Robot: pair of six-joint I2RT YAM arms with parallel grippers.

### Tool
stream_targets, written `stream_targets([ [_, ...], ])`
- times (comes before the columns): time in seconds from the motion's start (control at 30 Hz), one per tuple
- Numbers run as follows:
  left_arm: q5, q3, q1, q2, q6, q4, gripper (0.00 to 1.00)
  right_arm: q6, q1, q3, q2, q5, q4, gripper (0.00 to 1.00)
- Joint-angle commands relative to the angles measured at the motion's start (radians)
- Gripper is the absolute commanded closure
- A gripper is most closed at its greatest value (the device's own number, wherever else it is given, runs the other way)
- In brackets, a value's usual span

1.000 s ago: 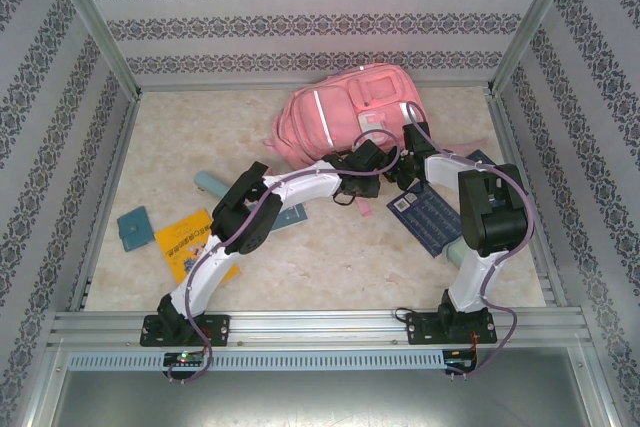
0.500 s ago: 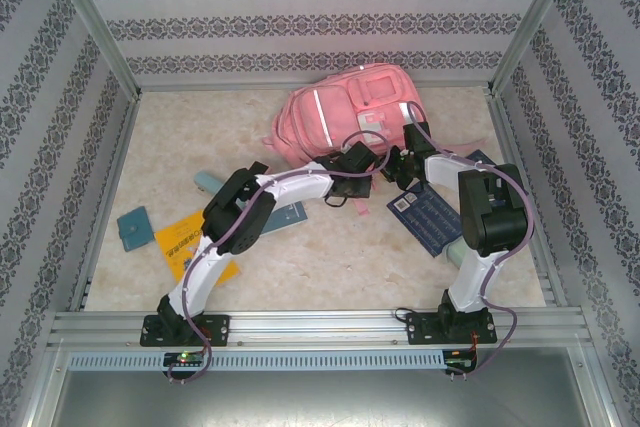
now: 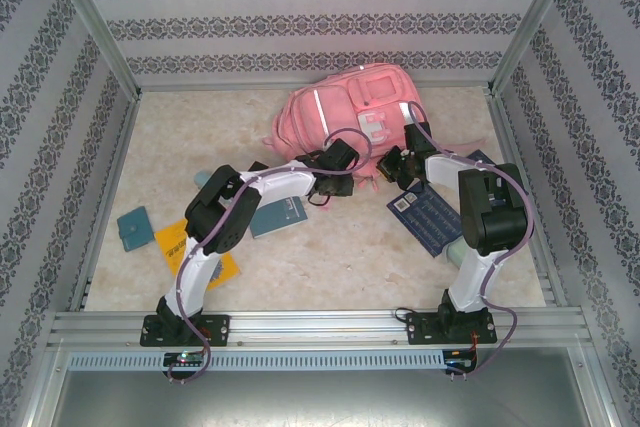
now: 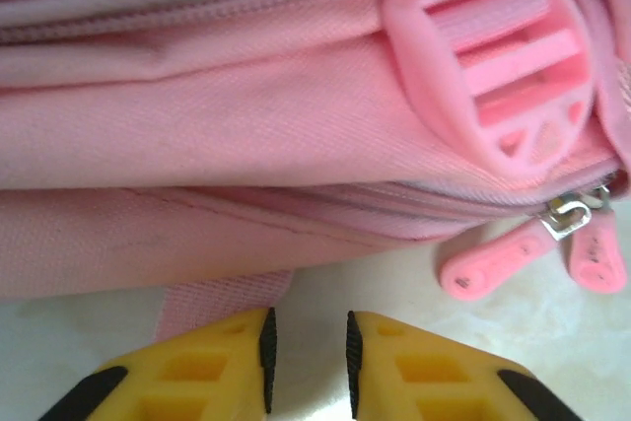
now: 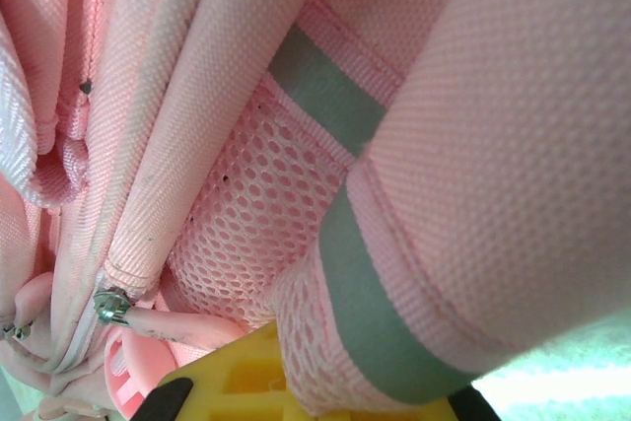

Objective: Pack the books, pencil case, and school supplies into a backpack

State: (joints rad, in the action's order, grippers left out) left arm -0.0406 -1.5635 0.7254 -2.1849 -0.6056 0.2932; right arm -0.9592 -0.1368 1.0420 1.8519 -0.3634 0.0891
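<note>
From above, the large pink woven-fabric backpack [image 3: 340, 112] lies far-centre on the marbled table [image 3: 170, 137], with left gripper [image 3: 350, 172] and right gripper [image 3: 393, 165] at its near edge; the left wrist view shows jaws narrowly parted, empty, over bare tabletop; in the right wrist view pink mesh [image 5: 246, 234] drapes the finger, so I cannot tell its grip.

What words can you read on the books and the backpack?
None can be read.
Yellow book: print too small.
Grey-teal book: white print blurred.
Navy book: white label and print too small.
Backpack: no words seen.
</note>
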Motion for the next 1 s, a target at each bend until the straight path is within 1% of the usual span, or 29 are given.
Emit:
stream_targets([
  [0.0, -0.044, -0.003, 0.013, 0.028, 0.089, -0.052, 0.68, -0.005, 0.014, 0.007, 0.015, 0.001, -0.042, 1.0],
  [0.13, -0.049, -0.056, 0.034, -0.008, 0.143, -0.043, 0.66, -0.006, 0.014, 0.007, 0.018, -0.003, -0.043, 1.0],
  [0.4, 0.086, -0.133, 0.084, -0.066, 0.235, 0.006, 0.66, -0.01, 0.015, 0.003, 0.018, -0.006, -0.044, 1.0],
  [0.6, 0.135, -0.18, 0.095, -0.122, 0.293, 0.023, 0.66, -0.013, 0.014, 0.007, 0.022, -0.011, -0.043, 1.0],
  [0.97, 0.247, -0.275, 0.098, -0.202, 0.326, 0.091, 0.63, -0.016, 0.015, 0.006, 0.024, -0.019, -0.046, 1.0],
])
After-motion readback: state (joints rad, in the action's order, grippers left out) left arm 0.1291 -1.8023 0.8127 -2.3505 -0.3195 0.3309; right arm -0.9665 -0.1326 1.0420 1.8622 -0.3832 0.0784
